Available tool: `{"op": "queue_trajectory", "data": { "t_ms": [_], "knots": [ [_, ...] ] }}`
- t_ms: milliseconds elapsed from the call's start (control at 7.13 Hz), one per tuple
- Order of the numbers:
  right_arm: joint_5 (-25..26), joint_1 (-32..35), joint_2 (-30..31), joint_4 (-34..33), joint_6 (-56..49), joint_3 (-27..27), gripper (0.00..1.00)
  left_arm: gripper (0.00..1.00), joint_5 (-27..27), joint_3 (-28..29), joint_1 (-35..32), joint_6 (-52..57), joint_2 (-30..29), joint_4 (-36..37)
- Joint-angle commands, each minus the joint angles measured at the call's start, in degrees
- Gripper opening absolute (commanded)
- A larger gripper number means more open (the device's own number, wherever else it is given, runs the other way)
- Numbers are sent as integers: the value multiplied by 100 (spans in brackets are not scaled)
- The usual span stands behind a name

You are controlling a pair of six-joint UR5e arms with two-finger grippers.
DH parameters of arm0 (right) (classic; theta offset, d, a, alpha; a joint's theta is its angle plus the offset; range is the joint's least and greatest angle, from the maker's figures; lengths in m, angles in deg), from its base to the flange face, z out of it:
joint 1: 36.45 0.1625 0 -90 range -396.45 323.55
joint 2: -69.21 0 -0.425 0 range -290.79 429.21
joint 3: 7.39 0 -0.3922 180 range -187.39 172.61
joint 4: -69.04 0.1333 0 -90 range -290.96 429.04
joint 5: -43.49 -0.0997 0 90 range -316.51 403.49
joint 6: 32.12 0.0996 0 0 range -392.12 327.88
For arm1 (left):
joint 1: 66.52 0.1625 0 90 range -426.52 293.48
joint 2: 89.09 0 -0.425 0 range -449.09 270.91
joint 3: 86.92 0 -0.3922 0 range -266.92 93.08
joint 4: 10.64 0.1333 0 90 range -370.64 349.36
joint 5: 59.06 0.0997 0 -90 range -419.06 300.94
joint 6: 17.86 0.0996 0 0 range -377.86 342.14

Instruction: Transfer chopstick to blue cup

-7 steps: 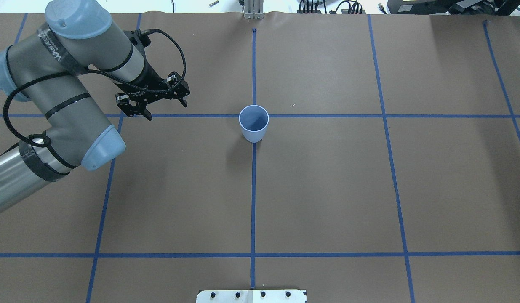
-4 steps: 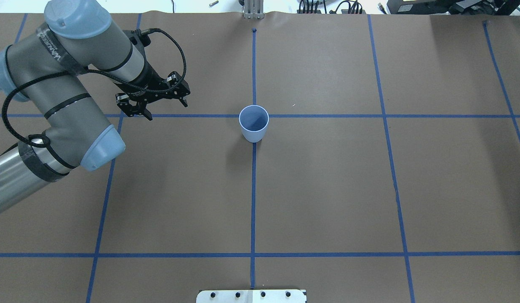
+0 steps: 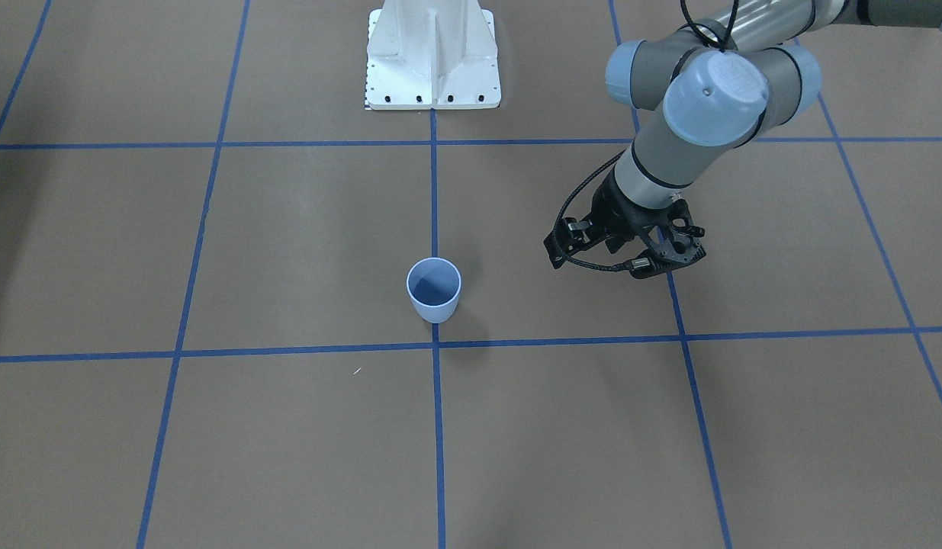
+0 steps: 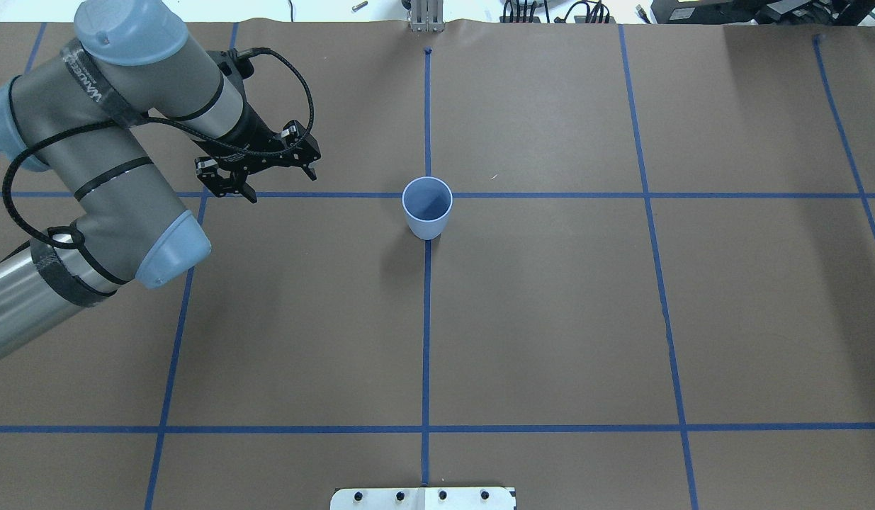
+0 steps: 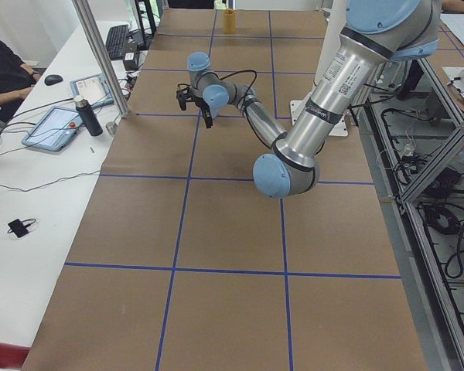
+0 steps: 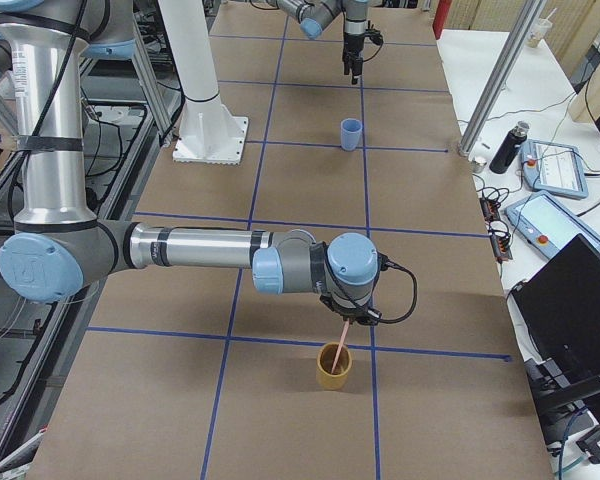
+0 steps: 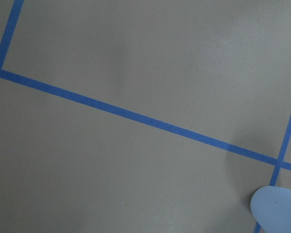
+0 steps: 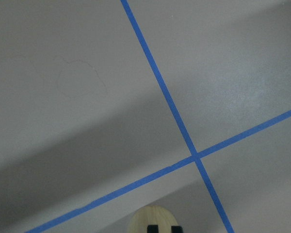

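Chopstick is standing tilted in a tan cup, with its lower end inside and its upper end reaching up to the right gripper. The tan cup is sitting near the right-end edge of the worktop, roughly midway between the robot-side and operator-side edges. The right gripper is hanging directly over that cup. Only the right side view is showing it properly, so I cannot tell if it is clamping the chopstick or loose. The right wrist view is catching just the pale top of the tan cup at its bottom edge.

The blue cup is standing upright with its darker inside showing. It is sitting on a crossing of the blue tape lines, around the middle of the worktop lengthwise and nearer the operator-side edge than the robot-side one. It is well apart from the chopstick and the tan cup.

The left gripper is hovering over the worktop toward the left-end edge from the blue cup, well apart from it, with jaws spread wide and released. The left wrist view is showing brown paper, tape and a sliver of the blue cup in its bottom right corner.

A white fleck is lying near the blue cup on its operator side. A white base plate is sitting at the robot-side edge. A dark bottle is standing on the side desk past the operator-side edge. A person's arm is resting there too.
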Motion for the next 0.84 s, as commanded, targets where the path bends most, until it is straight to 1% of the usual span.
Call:
{"op": "queue_trajectory", "data": {
  "t_ms": [0, 140, 421, 561, 701],
  "knots": [
    [30, 123, -81, -369, 6, -250, 0, 98, 0, -3, 1, -3, 0, 0],
    [-5, 298, -239, -736, 6, -407, 0, 98, 0, -3, 1, -3, -9, 0],
    [-23, 509, -538, -1859, 32, -1143, 0, 98, 0, 6, 1, -3, -9, 0],
    [-23, 510, -896, -2517, 432, -1503, 0, 98, 0, 6, 1, 6, -9, -9],
    [-31, 441, -1221, -2776, 993, -1751, 0, 98, 0, 6, 1, 6, -9, -9]
  ]
}}
